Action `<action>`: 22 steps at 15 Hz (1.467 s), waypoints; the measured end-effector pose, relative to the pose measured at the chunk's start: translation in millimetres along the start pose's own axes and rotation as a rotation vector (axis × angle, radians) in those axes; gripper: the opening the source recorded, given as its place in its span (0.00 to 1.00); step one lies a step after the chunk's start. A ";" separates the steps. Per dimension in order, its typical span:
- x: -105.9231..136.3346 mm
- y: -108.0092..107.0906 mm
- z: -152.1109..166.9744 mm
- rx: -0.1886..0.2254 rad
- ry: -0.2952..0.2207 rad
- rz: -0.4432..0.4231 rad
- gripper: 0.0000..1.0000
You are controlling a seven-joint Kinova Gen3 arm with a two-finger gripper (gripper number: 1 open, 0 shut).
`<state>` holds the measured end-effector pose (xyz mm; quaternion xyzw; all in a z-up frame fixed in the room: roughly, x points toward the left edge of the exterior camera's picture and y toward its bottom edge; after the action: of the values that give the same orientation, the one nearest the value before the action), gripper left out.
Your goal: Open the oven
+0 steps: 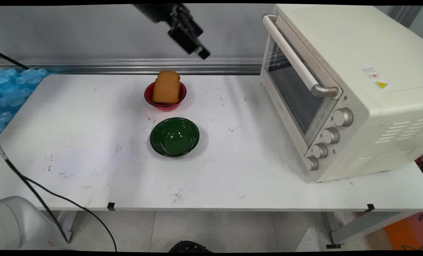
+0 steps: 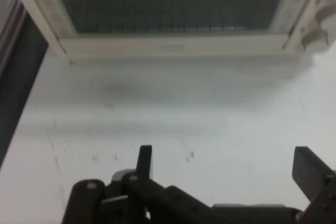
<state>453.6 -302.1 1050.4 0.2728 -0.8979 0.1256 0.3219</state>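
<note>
Gripper: black gripper (image 1: 201, 52) raised above the table's (image 1: 90, 142) far side; fingers (image 2: 144, 161) spread apart, holding nothing.
Hand view only: bare table ahead of the fingers, then the oven's (image 2: 173, 19) glass door and a knob (image 2: 315, 38).
Main view only: toast (image 1: 166, 86) leaning upright in a red bowl (image 1: 149, 96), below and left of the gripper; an empty green bowl (image 1: 174, 136) nearer the camera.
Oven: well right of the gripper, door closed.
</note>
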 end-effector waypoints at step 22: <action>127.5 -0.7 82.4 0.030 0.084 -0.025 1.00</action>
<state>329.9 -387.9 1070.1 0.2834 -0.8780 0.1465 0.3568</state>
